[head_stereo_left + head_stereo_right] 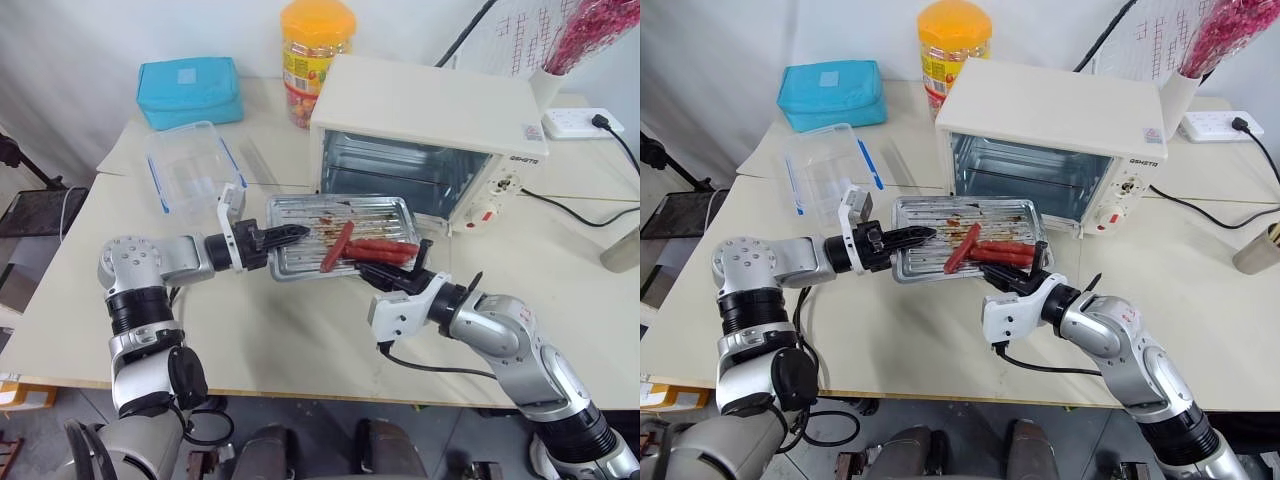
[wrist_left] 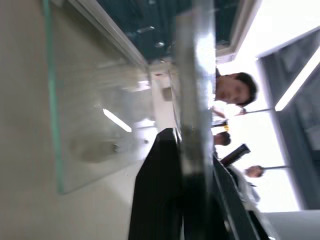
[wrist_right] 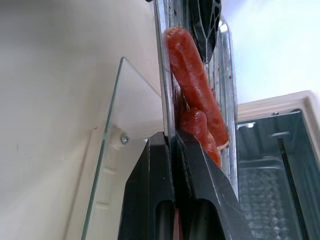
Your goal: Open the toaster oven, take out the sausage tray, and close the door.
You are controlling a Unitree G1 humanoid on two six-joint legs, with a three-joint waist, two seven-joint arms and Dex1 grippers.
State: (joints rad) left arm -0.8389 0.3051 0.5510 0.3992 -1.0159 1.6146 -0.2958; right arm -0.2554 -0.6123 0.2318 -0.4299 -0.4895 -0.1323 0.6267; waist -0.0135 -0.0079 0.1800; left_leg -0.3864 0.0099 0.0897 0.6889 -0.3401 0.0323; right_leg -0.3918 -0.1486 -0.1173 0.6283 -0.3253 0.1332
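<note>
Right gripper [image 1: 421, 268] clamped on sausage tray [image 1: 340, 235] near rim; left gripper [image 1: 283, 236] pinches opposite edge. Tray thin, stiff, light, slick; sausages [image 1: 370, 249] likely roll if tilted.

The toaster oven [image 1: 1060, 130] bears a small dark brand mark — roughly "GSHETO".

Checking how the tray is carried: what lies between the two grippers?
The sausage tray with its sausages spans between left gripper and right gripper, seen in the left eye view.
</note>
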